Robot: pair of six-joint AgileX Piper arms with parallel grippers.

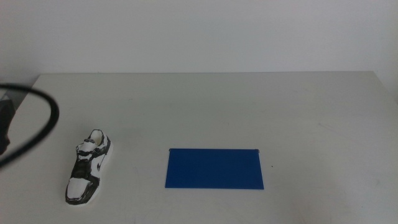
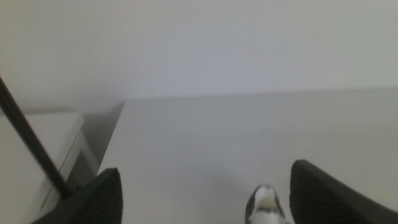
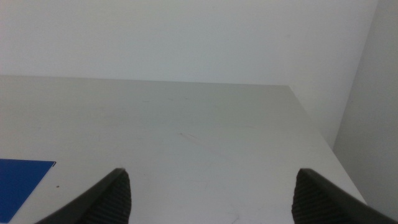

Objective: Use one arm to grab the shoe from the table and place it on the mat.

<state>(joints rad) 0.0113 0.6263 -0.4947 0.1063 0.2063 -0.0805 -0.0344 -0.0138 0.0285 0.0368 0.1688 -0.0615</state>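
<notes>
Left gripper (image 2: 205, 198) has its jaws spread wide and empty above the shoe (image 2: 266, 205), which is cut off at the frame edge. Right gripper (image 3: 211, 198) is likewise released. The shoe (image 1: 88, 166) lies on the table (image 1: 217, 106), left of the bare mat (image 1: 214, 168).

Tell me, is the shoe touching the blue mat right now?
Apart. The middle view shows the shoe lying left of the mat, with a plain strip of bare table between them.
</notes>
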